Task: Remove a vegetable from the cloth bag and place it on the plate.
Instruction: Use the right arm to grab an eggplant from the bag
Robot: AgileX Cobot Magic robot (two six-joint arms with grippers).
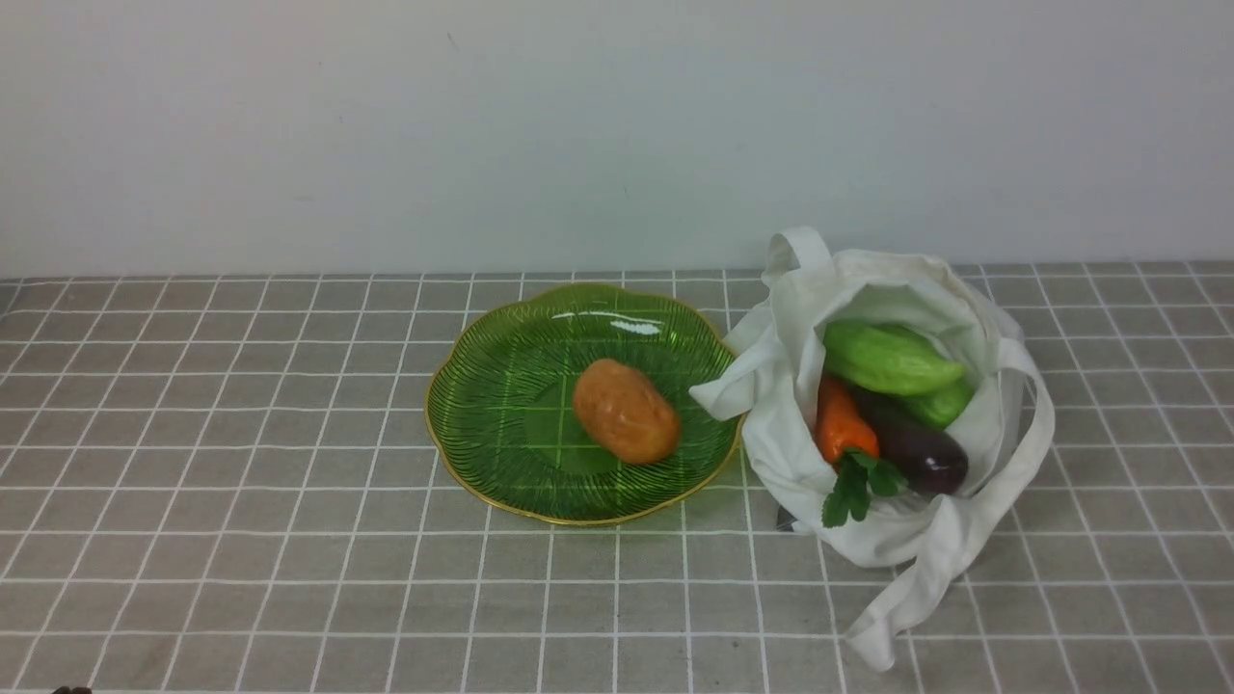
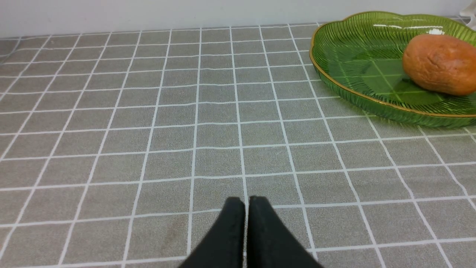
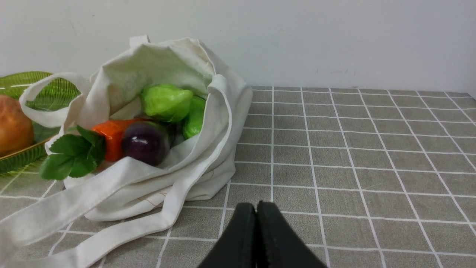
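The white cloth bag [image 1: 897, 289] [image 3: 163, 63] lies open at the right of the table. In its mouth rests the dark purple eggplant [image 1: 916, 448] [image 3: 145, 143], the vegetable, between an orange carrot [image 1: 842, 424] with green leaves and pale green gourds [image 1: 887, 359]. Left of the bag stands the green plate [image 1: 501, 405] [image 2: 357, 56] with a gold rim, and an orange-brown potato [image 1: 625, 412] lies on it. My right gripper [image 3: 256, 205] is shut and empty, well above the cloth, short of the bag. My left gripper [image 2: 247, 200] is shut and empty, well short of the plate. Neither arm shows in the front view.
A grey checked cloth [image 1: 241, 501] covers the table, and a white wall [image 1: 482, 125] closes off the back. The bag's long straps [image 1: 906, 598] trail toward the front edge.
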